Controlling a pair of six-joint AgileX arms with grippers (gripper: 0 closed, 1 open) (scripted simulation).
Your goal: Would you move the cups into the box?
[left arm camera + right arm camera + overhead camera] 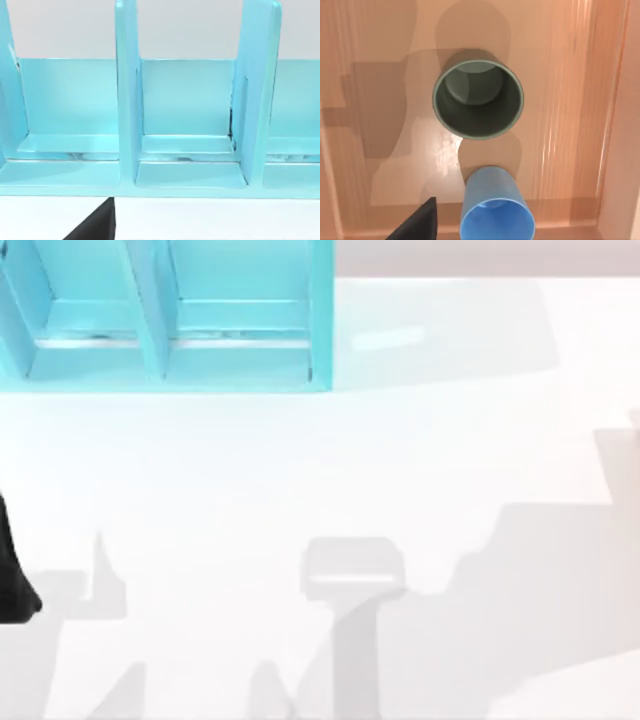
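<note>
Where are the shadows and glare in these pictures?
Top view: soft grey arm-shaped shadows on the white table. Right wrist view: the grey cup and blue cup cast shadows, with a glossy glare patch between them. Left wrist view: even light on the turquoise rack.

White table (300, 470) bears a turquoise rack (170, 320)

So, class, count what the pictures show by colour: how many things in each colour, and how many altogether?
Bright blue: 1, the blue cup
Dark olive-grey: 1, the olive-grey cup
Turquoise: 1, the divided rack
Pinkish-tan: 1, the box holding both cups upright
Total: 4
</note>
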